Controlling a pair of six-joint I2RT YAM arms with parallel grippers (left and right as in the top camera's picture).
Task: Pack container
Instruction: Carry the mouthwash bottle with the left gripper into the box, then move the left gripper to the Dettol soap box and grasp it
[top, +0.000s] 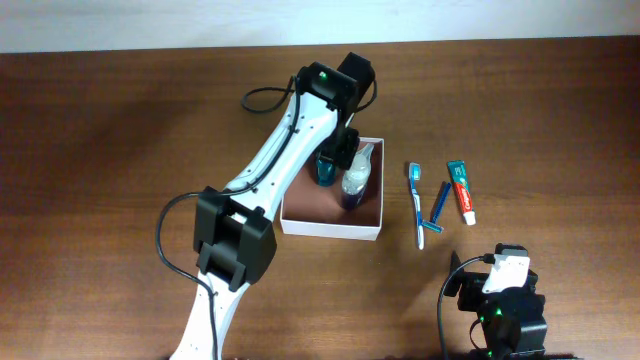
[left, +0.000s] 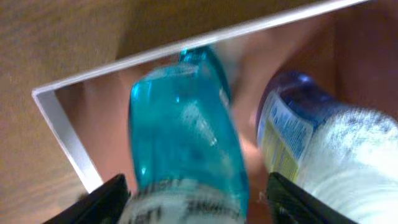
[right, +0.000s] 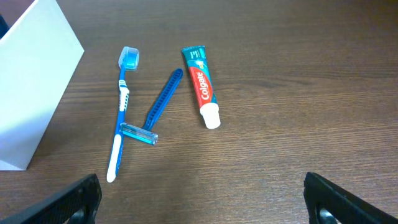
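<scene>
My left gripper (left: 198, 190) straddles the teal bottle (left: 180, 130) inside the container (top: 331, 228) at mid-table, fingers parted, a gap showing on one side. My right gripper (right: 202, 186) hangs spread and empty, near right, with toothbrush (right: 121, 118), razor (right: 158, 106) and toothpaste (right: 201, 84) before it.

White-walled container (top: 330, 230) at the counter's (top: 120, 130) centre, a teal bottle (top: 326, 171) and pale bottle (top: 357, 176) inside; left end effector (top: 338, 152) over the teal bottle; toothbrush (top: 416, 205), razor (top: 438, 205) and toothpaste (top: 461, 190) at 3 o'clock.
</scene>
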